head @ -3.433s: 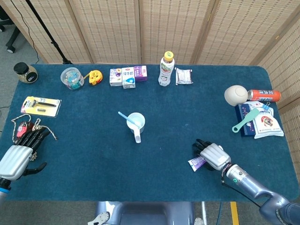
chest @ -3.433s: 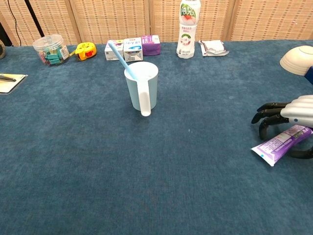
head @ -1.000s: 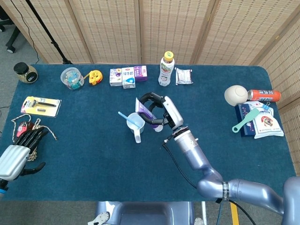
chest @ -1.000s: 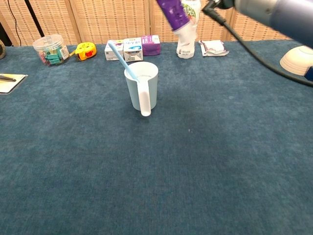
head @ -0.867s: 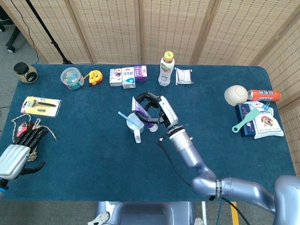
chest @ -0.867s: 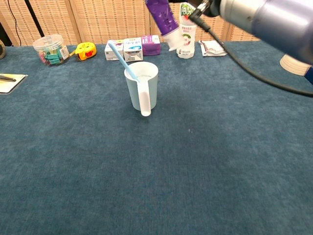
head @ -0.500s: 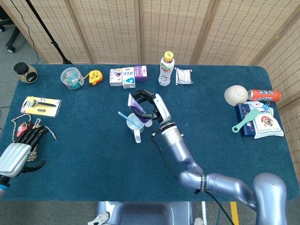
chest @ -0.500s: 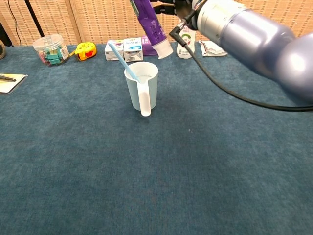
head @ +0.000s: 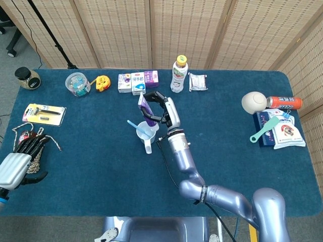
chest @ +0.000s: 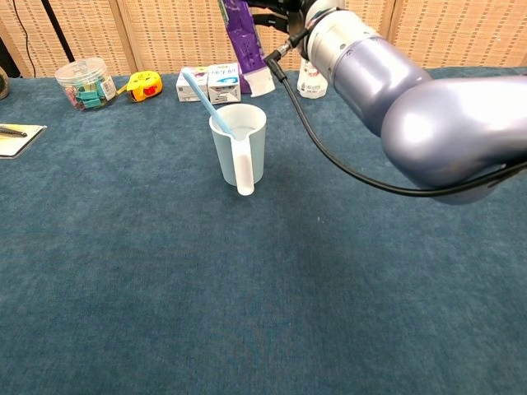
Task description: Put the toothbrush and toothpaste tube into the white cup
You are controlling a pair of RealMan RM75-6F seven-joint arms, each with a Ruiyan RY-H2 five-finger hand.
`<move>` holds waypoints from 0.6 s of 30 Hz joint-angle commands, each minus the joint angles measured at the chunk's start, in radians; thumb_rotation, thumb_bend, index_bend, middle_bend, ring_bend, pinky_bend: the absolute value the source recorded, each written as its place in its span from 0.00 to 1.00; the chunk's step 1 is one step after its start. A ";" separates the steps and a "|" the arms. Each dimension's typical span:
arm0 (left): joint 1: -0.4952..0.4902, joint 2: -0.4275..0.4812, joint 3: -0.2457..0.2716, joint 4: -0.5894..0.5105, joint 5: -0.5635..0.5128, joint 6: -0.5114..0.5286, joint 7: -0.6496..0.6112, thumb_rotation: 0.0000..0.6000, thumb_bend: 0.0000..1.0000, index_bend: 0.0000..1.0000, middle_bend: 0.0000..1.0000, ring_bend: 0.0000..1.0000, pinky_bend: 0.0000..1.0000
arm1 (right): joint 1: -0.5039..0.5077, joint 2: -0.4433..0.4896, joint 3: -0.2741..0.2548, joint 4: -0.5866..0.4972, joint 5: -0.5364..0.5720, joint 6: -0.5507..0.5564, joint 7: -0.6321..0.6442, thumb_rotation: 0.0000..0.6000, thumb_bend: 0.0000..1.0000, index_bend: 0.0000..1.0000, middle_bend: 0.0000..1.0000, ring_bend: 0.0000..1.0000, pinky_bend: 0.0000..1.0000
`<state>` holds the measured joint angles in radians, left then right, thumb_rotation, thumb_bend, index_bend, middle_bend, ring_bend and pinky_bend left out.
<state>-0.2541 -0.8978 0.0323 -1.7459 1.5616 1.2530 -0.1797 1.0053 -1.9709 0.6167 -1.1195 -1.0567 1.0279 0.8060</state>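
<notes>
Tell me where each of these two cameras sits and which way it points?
Head view: high above the near edge, looking down on the whole blue cloth-covered table; shows the left hand hovering at the table's left edge and the right hand holding the purple toothpaste tube.
Chest view: low at the near edge, looking across toward the wicker screen; shows the right arm filling the upper right.
Shared: the white handled cup with the light blue toothbrush inside, and the tube above it.

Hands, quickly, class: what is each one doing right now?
Left hand: holds nothing, fingers apart, beside the keys.
Right hand: grips the toothpaste tube, cap down, above the white cup.
</notes>
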 commanded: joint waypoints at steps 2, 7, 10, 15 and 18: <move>-0.001 0.000 0.000 -0.001 -0.001 -0.003 0.000 1.00 0.24 0.00 0.00 0.00 0.00 | -0.007 -0.025 0.003 0.026 -0.026 0.016 0.050 1.00 0.68 0.67 0.49 0.27 0.22; -0.001 0.000 -0.002 -0.003 -0.005 -0.004 0.002 1.00 0.24 0.00 0.00 0.00 0.00 | -0.008 -0.060 -0.004 0.065 -0.059 0.034 0.106 1.00 0.68 0.67 0.49 0.24 0.15; -0.002 0.000 -0.002 -0.003 -0.008 -0.007 0.002 1.00 0.24 0.00 0.00 0.00 0.00 | -0.006 -0.089 -0.014 0.112 -0.086 0.055 0.138 1.00 0.68 0.67 0.49 0.23 0.14; -0.003 0.000 -0.004 -0.001 -0.012 -0.010 -0.002 1.00 0.24 0.00 0.00 0.00 0.00 | 0.002 -0.128 -0.024 0.187 -0.104 0.057 0.173 1.00 0.68 0.67 0.49 0.23 0.13; -0.004 0.001 -0.005 0.000 -0.013 -0.010 -0.006 1.00 0.24 0.00 0.00 0.00 0.00 | 0.009 -0.150 -0.026 0.229 -0.107 0.051 0.187 1.00 0.68 0.67 0.49 0.23 0.13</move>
<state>-0.2578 -0.8964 0.0275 -1.7458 1.5488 1.2433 -0.1854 1.0091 -2.1072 0.5938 -0.9083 -1.1585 1.0814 0.9815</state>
